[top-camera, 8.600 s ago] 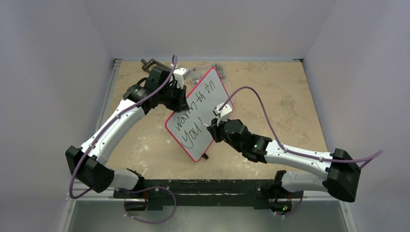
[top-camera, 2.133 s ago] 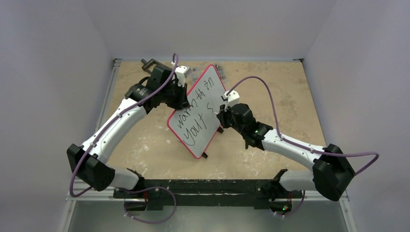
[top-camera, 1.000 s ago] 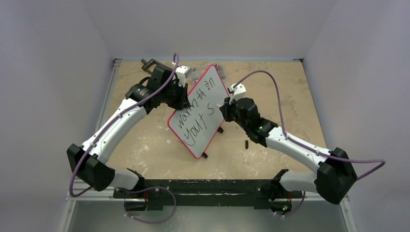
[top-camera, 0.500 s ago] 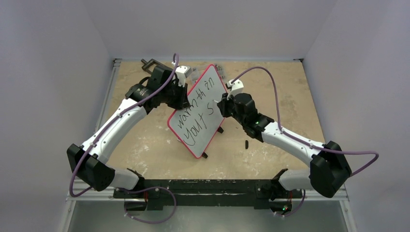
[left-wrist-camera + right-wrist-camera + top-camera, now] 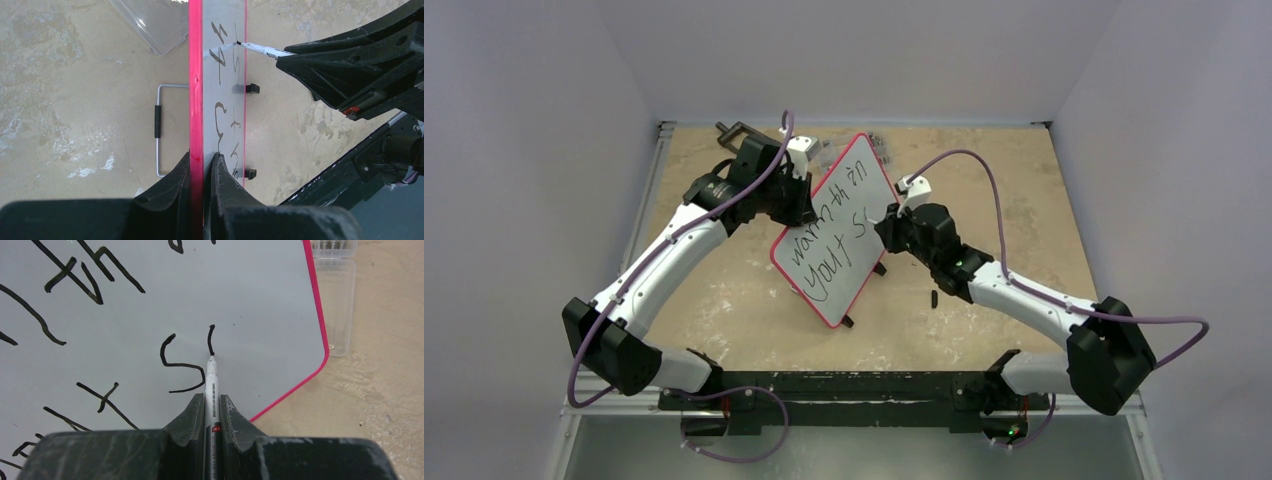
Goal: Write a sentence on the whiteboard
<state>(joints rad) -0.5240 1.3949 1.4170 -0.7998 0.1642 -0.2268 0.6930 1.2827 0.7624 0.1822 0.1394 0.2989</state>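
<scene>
The whiteboard (image 5: 849, 215) has a red rim and stands tilted in the middle of the table. My left gripper (image 5: 802, 205) is shut on its left edge, which shows edge-on in the left wrist view (image 5: 196, 100). The sentence (image 5: 829, 232) is in black letters, two lines, ending in "S" and a fresh curved stroke (image 5: 211, 339). My right gripper (image 5: 212, 399) is shut on a white marker (image 5: 211, 385). The marker tip touches the board at the bottom of that stroke. In the top view the right gripper (image 5: 886, 222) is at the board's right edge.
A clear plastic box (image 5: 336, 300) of small parts lies behind the board's far corner. A wire stand (image 5: 160, 131) lies on the table behind the board. A small black cap (image 5: 934, 298) lies on the table by the right arm. The walls close in the sides and back.
A new short curved stroke has appeared after the "S" on the second line. My right gripper has shifted slightly along the board's right edge. The left arm and the board have stayed put.
</scene>
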